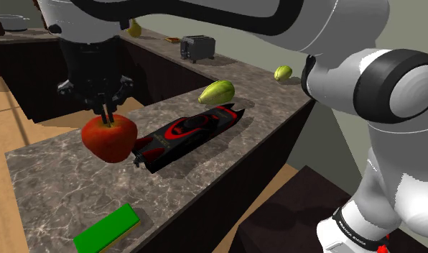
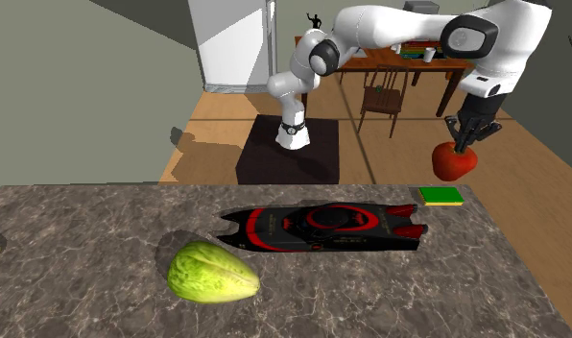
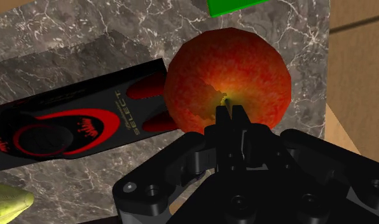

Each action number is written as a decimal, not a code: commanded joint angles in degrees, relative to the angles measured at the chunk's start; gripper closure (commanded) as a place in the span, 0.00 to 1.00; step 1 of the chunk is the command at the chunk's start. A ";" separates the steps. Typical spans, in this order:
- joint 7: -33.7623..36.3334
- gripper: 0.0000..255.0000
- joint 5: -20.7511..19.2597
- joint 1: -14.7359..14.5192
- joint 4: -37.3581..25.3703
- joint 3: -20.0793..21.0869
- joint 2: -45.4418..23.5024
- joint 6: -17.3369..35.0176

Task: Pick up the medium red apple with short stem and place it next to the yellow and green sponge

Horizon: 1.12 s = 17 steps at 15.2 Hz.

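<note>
In the shoulder view the white arm sweeps across the top and drops straight down, its black hand (image 1: 105,111) pointing at the desk (image 1: 54,180), fingers pinched together on the stem of the red apple (image 1: 109,139). The apple hangs directly under the hand, just beside one end of a black and red boat model (image 1: 189,134). The green-topped sponge (image 1: 106,230) lies at the desk's near edge, apart from the apple. This view alone takes in a toaster (image 1: 197,47) on a farther counter. The second exterior view looks across the desk (image 2: 83,250) towards the stand (image 2: 289,154). Here the apple (image 2: 454,161) plainly hangs clear of the surface under the hand (image 2: 464,144), above the far right corner where the sponge (image 2: 440,196) lies, showing its yellow edge. The boat model (image 2: 322,227) lies along the middle, a large green fruit (image 2: 212,274) near the front edge. In the wrist view the fingers of the hand (image 3: 230,114) meet at the yellowish stem hollow of the apple (image 3: 227,79), with the desk below, the boat model (image 3: 67,127) beside it and a corner of the sponge (image 3: 233,6) beyond.
</note>
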<state>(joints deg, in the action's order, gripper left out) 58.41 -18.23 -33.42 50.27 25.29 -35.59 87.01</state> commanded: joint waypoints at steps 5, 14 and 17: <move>0.89 1.00 0.79 2.19 9.25 0.41 2.56 6.49; 1.84 1.00 1.11 4.08 18.95 0.51 4.14 14.41; 2.15 1.00 1.05 4.48 21.48 0.46 4.25 16.77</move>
<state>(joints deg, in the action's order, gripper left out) 60.43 -17.16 -29.07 70.80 25.76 -31.39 102.87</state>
